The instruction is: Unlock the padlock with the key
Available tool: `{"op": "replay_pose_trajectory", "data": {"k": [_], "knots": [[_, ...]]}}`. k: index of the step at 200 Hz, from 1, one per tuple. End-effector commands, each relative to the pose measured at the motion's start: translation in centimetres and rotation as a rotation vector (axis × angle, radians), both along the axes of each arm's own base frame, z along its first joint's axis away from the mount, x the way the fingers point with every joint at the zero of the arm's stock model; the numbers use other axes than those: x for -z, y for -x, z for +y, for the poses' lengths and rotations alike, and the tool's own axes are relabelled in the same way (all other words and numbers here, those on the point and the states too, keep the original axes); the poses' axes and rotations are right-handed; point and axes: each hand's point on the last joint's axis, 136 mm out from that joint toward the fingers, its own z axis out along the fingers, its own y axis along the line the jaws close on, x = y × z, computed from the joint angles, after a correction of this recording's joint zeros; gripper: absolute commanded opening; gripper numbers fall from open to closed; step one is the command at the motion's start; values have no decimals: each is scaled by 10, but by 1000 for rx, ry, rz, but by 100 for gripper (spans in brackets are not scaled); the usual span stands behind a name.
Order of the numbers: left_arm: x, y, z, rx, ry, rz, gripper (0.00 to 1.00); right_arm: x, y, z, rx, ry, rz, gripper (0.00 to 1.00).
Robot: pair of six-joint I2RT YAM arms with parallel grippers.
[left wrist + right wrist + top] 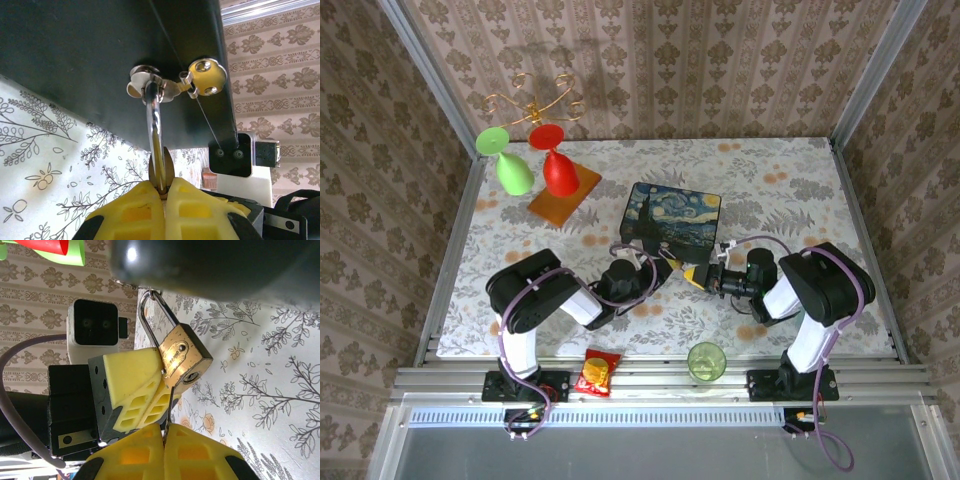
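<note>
Since the padlock [182,357] hangs only by its shackle [152,315] from the clasp [150,86] on the near wall of the painted box [675,215], it would swing away if nothing steadied it. For this reason my left end effector [161,192] is pressed together on the brass body and holds it with the keyhole end turned toward my other arm. My right end effector [164,436] is closed on a thin metal blade, which I judge to be the key [170,407]. Its tip stands at the keyhole, but I cannot tell if it is already inside. Both end effectors meet just in front of the box, with very little room between the yellow fingers, so the left fingers may hinder the key when it must turn. The green glass [510,165] and the red glass [557,170] hang upside down at the far left of the table [800,180], well apart from the work. A green cup [706,361] and a snack packet [601,372] lie at the near edge. I think none of them is in the way.
</note>
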Motion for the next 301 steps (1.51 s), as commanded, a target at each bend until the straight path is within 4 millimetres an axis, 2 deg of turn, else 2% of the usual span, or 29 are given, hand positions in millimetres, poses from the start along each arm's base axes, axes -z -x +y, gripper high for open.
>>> {"op": "replay_pose_trajectory", "data": {"k": [1,20,67,108,133,157,200,219,259,301], "knots": [[-59,-8,-11,4,150,-109,0,-14,-6,2,-4,-19,-59,0],[-56,-9,-9,-5,148,-96,0,-12,-6,2,-3,-17,-51,0],[-72,-10,-8,-4,182,-113,0,-4,-11,-1,20,4,-50,0],[-61,-11,-7,-10,178,-76,0,-10,-14,0,19,-5,-66,0],[-62,-13,-8,-16,165,-97,0,-12,-11,-1,20,-6,-68,0],[-50,-16,-6,-23,157,-65,0,-13,-8,-5,34,-2,-73,0],[-54,-18,-3,-33,160,-74,0,-5,-4,-8,38,13,-57,0],[-52,-17,-4,-22,157,-68,0,-6,-5,-9,40,14,-67,0],[-62,-10,-14,-2,182,-74,0,-16,-14,-7,45,1,-95,0],[-58,-9,-12,-10,176,-68,0,-24,-13,-7,44,-8,-116,0]]}}
